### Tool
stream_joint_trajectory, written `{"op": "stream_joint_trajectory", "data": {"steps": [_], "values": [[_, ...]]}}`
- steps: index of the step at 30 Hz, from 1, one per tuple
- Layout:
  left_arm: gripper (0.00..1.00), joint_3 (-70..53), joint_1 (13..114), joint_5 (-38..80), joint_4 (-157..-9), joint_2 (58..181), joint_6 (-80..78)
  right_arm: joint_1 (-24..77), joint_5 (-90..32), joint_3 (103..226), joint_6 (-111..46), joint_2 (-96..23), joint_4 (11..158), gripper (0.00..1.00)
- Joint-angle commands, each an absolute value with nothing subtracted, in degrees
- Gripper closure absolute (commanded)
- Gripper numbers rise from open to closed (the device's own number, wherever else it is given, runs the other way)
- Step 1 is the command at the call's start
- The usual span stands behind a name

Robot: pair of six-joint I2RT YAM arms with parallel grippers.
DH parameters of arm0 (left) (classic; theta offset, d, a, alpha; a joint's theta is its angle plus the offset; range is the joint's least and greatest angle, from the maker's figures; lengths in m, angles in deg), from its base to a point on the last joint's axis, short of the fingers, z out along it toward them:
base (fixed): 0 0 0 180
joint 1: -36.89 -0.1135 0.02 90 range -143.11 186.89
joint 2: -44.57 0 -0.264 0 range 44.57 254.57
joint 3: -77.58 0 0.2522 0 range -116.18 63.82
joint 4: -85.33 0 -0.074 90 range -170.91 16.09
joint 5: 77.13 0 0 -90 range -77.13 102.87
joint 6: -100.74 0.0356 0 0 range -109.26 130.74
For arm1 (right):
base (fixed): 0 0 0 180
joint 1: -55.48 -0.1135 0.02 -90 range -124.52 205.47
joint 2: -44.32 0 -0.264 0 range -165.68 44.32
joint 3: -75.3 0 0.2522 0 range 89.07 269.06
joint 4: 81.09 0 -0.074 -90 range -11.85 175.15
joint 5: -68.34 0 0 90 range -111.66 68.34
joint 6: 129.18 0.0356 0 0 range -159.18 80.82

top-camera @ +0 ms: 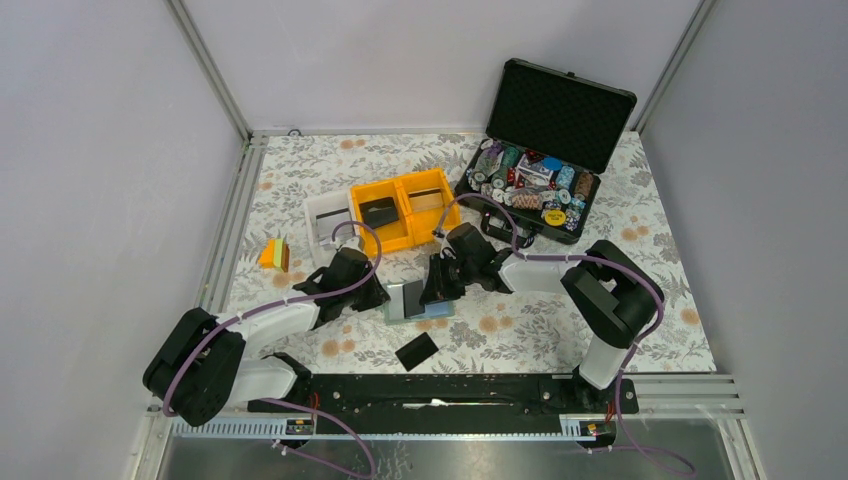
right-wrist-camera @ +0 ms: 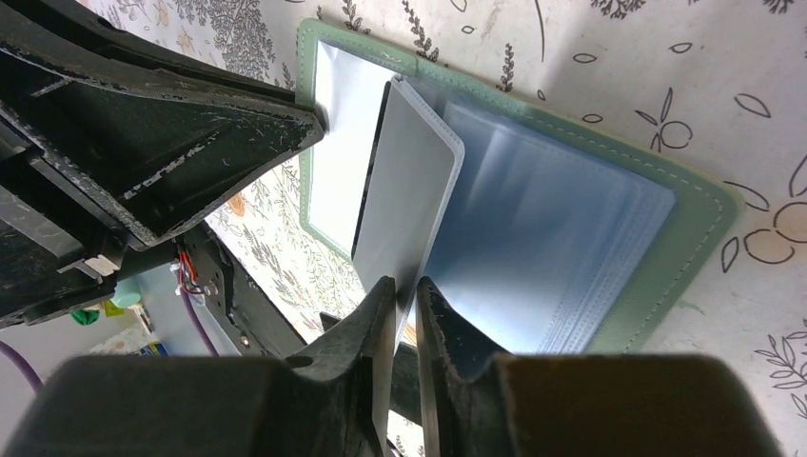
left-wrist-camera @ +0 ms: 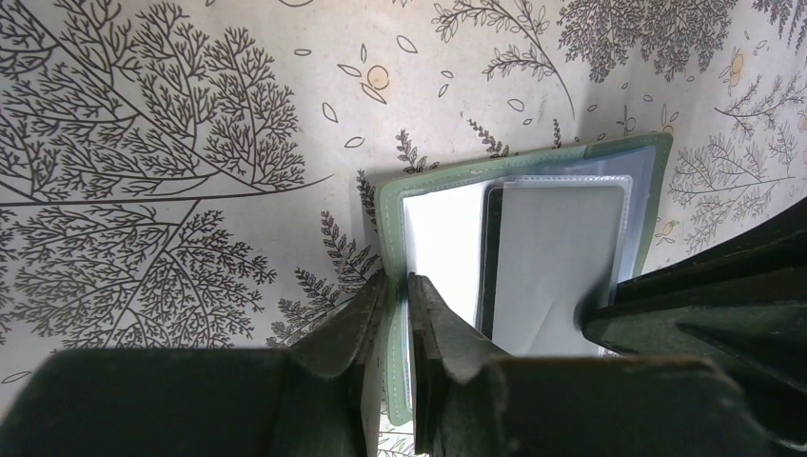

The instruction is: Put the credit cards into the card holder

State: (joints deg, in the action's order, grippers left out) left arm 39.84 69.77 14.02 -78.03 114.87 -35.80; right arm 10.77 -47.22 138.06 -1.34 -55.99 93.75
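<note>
Green card holder, grey card inside

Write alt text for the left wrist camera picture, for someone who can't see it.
The left arm's jaws pinch the cover edge of an open sage-green card holder on a tree-patterned tablecloth. A silvery-grey credit card sits at a clear pocket, and the other arm's dark jaws reach in from the right.

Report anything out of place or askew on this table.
One black card lies alone and skewed on the table, on the near side of the open card holder, not in a pocket. Nothing looks spilled or damaged.
</note>
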Motion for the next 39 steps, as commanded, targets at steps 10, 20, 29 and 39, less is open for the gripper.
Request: {"op": "stream_joint_trajectory", "data": {"steps": [10, 20, 29, 39], "values": [[0.86, 40.09, 69.84, 15.64, -78.65, 115.28, -36.02, 7.58, -39.69, 145.71, -3.89, -53.72, 87.71, 0.78], [0.86, 40.26, 69.87, 16.88, -80.39, 115.35, -36.97, 2.59, -29.29, 153.23, -7.32, -55.72, 77.47, 0.76], [0.86, 41.12, 69.84, 17.18, -82.71, 115.98, -37.66, 0.52, -32.32, 154.92, -6.25, -58.87, 79.36, 0.72], [0.73, 41.53, 68.73, 13.15, -77.46, 108.84, -37.93, -0.07, -33.26, 153.72, -4.59, -58.56, 82.32, 0.67]]}}
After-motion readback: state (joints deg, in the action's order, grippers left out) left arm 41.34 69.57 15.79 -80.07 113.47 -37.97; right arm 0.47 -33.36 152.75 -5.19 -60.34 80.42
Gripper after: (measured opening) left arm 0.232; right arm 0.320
